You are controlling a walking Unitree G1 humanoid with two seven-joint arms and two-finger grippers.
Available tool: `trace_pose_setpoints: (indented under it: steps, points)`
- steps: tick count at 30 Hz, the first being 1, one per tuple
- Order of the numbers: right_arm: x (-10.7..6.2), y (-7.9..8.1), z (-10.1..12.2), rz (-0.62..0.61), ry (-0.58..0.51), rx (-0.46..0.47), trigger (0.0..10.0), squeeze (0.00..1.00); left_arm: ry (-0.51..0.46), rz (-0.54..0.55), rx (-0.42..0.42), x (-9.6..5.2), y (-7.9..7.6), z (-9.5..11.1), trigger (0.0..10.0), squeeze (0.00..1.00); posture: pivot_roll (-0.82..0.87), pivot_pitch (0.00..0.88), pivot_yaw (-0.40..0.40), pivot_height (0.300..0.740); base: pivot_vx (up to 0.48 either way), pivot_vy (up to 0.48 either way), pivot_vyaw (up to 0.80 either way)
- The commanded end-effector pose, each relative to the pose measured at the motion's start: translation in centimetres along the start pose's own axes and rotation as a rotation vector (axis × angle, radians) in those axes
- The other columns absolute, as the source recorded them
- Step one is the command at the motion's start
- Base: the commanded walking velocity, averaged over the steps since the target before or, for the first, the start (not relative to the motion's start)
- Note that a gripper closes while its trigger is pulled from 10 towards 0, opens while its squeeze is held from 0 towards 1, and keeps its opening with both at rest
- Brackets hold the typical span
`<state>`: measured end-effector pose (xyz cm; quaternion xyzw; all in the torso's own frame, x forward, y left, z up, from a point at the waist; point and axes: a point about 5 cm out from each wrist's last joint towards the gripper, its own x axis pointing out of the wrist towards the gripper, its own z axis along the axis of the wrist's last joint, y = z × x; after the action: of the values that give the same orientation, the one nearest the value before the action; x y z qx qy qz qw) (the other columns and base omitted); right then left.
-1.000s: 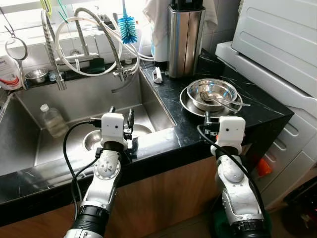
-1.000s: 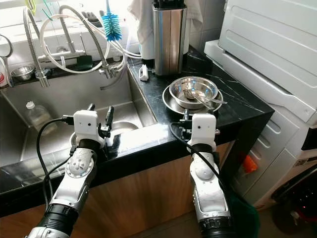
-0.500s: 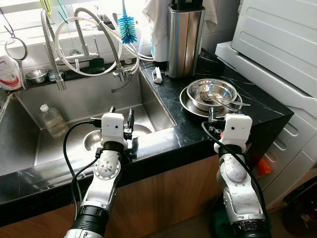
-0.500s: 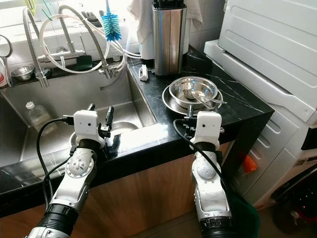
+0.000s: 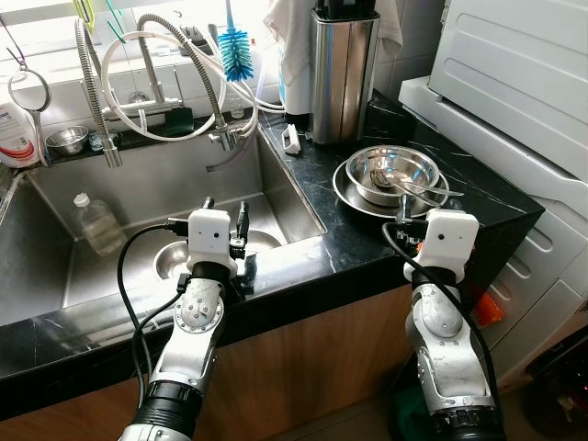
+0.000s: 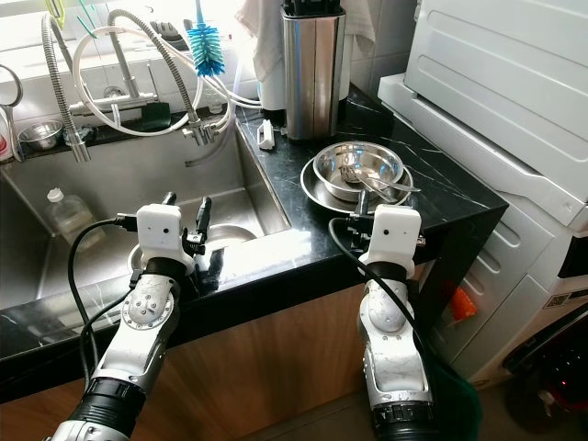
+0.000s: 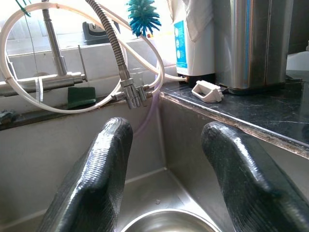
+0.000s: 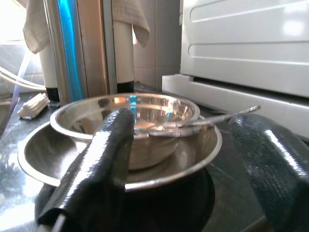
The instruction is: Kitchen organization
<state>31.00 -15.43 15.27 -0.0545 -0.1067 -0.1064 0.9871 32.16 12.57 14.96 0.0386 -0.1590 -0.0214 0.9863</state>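
Two stacked steel bowls (image 5: 395, 171) sit on the black counter (image 5: 317, 234) right of the sink, the smaller one inside a wider shallow one (image 8: 34, 157). A spoon (image 5: 424, 187) lies across the small bowl's rim. My right gripper (image 5: 412, 209) is open, low at the counter's front edge just in front of the bowls; its fingers (image 8: 113, 145) frame them without touching. My left gripper (image 5: 225, 208) is open over the sink's front edge, with nothing between its fingers (image 7: 101, 164). Another steel bowl (image 5: 172, 260) lies in the sink below it.
A plastic bottle (image 5: 97, 224) lies in the sink (image 5: 55, 285). Coiled faucet hoses (image 5: 161, 83) and a blue brush (image 5: 237, 48) hang at the back. A tall steel canister (image 5: 342, 73) stands behind the bowls. A white appliance (image 5: 514, 83) borders the counter's right.
My right gripper has shifted to the right along the counter's front edge, staying open. The left arm and the bowls have not moved.
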Motion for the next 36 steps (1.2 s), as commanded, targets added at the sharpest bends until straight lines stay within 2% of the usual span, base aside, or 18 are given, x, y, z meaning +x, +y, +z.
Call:
trace_pose_setpoints:
  steps: [1, 31, 32, 33, 34, 35, 36]
  points:
    - [0.32, 0.09, 0.9, -0.003, -0.037, 0.013, 0.0, 0.0, -0.007, 0.003, 0.011, 0.12, 0.07, 0.16, 10.0, 0.0, -0.15, 0.0, 0.054, 0.74, 0.0, 0.0, 0.0]
    - [0.09, 0.81, 0.78, 0.034, -0.035, 0.03, 0.0, 0.0, -0.015, -0.022, 0.018, 0.13, -0.23, 0.24, 10.0, 0.0, -0.15, 0.0, 0.06, 0.74, 0.0, 0.0, 0.0]
    - [0.1, 0.83, 0.77, 0.035, -0.034, 0.033, 4.2, 0.0, -0.015, -0.021, 0.019, 0.14, -0.22, 0.24, 10.0, 0.0, -0.15, 0.0, 0.059, 0.74, 0.0, 0.0, 0.0]
    - [0.11, 0.84, 0.77, 0.036, -0.033, 0.033, 4.2, 0.0, -0.014, -0.02, 0.02, 0.14, -0.22, 0.25, 10.0, 0.0, -0.15, 0.0, 0.058, 0.74, 0.0, 0.0, 0.0]
    - [0.12, 0.86, 0.79, 0.037, -0.033, 0.034, 7.6, 0.0, -0.015, -0.019, 0.02, 0.15, -0.21, 0.26, 10.0, 0.0, -0.15, 0.0, 0.058, 0.74, 0.0, 0.0, 0.0]
    - [0.14, 0.94, 0.83, 0.04, -0.035, 0.038, 10.0, 0.0, -0.015, -0.016, 0.019, 0.15, -0.17, 0.28, 10.0, 0.0, -0.15, 0.0, 0.057, 0.74, 0.0, 0.0, 0.0]
    - [0.15, 0.98, 0.86, 0.042, -0.035, 0.04, 10.0, 0.0, -0.015, -0.015, 0.02, 0.15, -0.16, 0.28, 10.0, 0.0, -0.15, 0.0, 0.057, 0.74, 0.0, 0.0, 0.0]
